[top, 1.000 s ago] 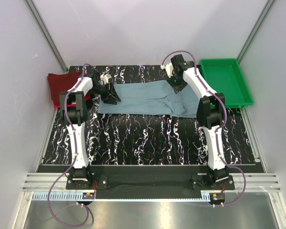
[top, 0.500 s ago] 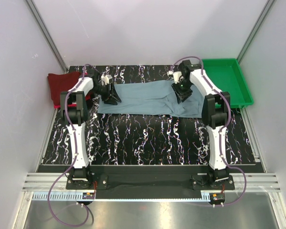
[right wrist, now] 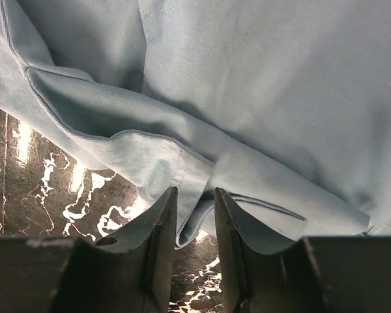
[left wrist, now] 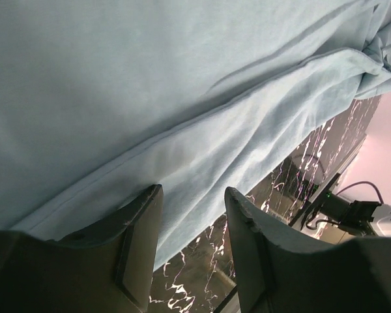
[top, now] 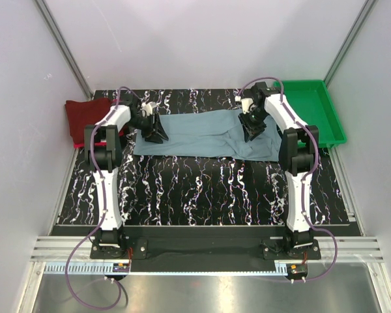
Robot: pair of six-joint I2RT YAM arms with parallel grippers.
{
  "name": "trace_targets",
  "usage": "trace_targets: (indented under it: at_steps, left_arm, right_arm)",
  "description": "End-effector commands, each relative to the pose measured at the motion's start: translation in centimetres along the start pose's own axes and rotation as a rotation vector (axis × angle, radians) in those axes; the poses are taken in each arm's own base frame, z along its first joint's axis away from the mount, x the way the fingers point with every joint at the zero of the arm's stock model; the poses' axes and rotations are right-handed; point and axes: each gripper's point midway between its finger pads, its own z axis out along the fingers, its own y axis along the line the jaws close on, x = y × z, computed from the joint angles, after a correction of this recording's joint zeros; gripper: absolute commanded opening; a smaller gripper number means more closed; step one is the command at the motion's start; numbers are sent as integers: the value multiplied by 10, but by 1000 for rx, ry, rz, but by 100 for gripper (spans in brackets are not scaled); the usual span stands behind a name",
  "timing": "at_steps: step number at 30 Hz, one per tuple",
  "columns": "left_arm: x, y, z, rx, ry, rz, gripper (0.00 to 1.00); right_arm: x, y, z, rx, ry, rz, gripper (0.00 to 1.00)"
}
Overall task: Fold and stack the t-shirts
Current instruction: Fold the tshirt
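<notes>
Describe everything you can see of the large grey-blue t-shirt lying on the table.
The grey-blue t-shirt is soft, plain cloth, folded into a long band lying flat across the far half of the black marbled table. Stitched hems and overlapping layers show at its edges, with wrinkles bunched toward the right end. The left gripper and right gripper hang over its two ends, fingers apart; contact cannot be judged.

No readable text anywhere, no lettering, label, brand or number legible on the dusty grey-blue cloth t-shirt (top: 202, 134), the green plastic tray (top: 307, 107), the black white-veined surface (top: 202, 189)
</notes>
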Motion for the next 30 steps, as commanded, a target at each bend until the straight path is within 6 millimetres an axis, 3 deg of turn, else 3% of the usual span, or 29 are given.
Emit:
trace_targets:
  at_steps: [1, 13, 26, 28, 30]
  left_arm:
    - [-5, -21, -17, -4, -37, 70, 48]
    - [-3, -19, -17, -18, -34, 76, 49]
    - [-1, -15, -21, -43, -31, 87, 49]
    - [-1, -14, -20, -43, -30, 86, 49]
    - [0, -14, -20, -46, -28, 86, 49]
  right_arm:
    - [-8, 11, -8, -40, -26, -4, 36]
    - [-8, 6, 12, -56, 3, 6, 37]
    - [-8, 1, 20, -57, 10, 15, 35]
    - [-9, 2, 20, -61, 6, 12, 23]
    - [-11, 2, 19, -60, 0, 9, 3]
